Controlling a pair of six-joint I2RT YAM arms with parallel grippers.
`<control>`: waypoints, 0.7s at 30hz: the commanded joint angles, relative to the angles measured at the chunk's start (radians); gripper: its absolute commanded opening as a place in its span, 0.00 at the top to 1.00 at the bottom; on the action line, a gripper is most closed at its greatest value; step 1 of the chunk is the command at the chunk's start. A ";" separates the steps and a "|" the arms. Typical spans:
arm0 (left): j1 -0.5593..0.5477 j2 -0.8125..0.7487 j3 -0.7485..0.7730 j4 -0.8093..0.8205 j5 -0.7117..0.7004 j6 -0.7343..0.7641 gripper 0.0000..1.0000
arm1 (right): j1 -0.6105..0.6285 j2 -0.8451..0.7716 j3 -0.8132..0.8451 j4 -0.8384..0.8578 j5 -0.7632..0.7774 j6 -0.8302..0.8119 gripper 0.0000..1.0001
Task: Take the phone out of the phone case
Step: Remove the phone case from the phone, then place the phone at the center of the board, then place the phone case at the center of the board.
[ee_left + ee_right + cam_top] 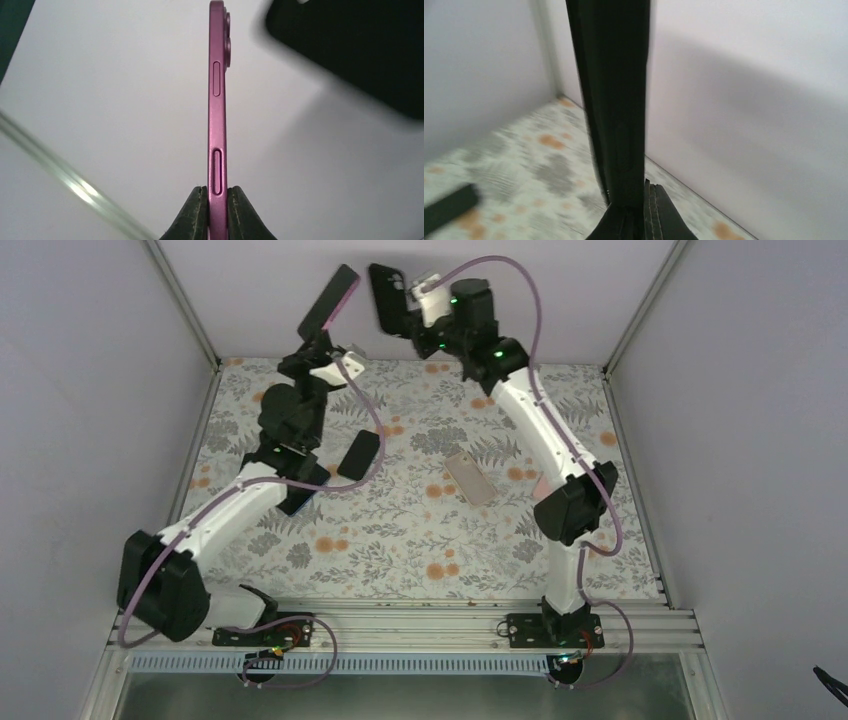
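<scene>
My left gripper (318,340) is raised at the back of the table and shut on the purple phone (328,302). In the left wrist view the phone (217,100) stands edge-on, bare, pinched between the pads of the left gripper (217,200). My right gripper (415,320) is raised beside it and shut on the black phone case (388,298). The case (614,90) stands edge-on in the right wrist view, gripped by the right gripper (636,205). Phone and case are apart, with a small gap between them. The case also shows blurred in the left wrist view (350,50).
A black slab (358,453) lies on the floral table left of centre; it also shows in the right wrist view (449,207). A beige slab (470,477) lies near the middle. White walls enclose the back and sides.
</scene>
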 commanded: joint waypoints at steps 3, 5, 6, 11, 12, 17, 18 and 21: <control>0.125 -0.224 -0.026 -0.186 -0.038 0.077 0.98 | -0.172 -0.001 -0.007 -0.177 0.083 -0.127 0.97; 0.158 -0.282 -0.063 -0.239 -0.040 0.130 0.98 | -0.208 -0.021 -0.061 -0.192 0.036 -0.129 0.97; 0.180 -0.310 -0.084 -0.247 -0.048 0.155 0.98 | -0.227 -0.026 -0.085 -0.205 0.003 -0.130 0.97; 0.375 -0.432 -0.195 -0.416 0.007 0.212 0.98 | -0.346 -0.033 -0.167 -0.299 -0.161 -0.130 0.97; 0.421 -0.453 -0.239 -0.410 0.012 0.231 0.98 | -0.376 -0.038 -0.184 -0.312 -0.196 -0.132 0.97; 0.624 -0.539 -0.436 -0.439 0.069 0.288 0.98 | -0.513 -0.057 -0.245 -0.383 -0.306 -0.182 0.97; 0.665 -0.549 -0.465 -0.446 0.079 0.293 0.98 | -0.538 -0.052 -0.241 -0.411 -0.323 -0.198 0.97; 0.805 -0.592 -0.557 -0.442 0.160 0.312 0.98 | -0.616 -0.023 -0.214 -0.501 -0.369 -0.256 0.97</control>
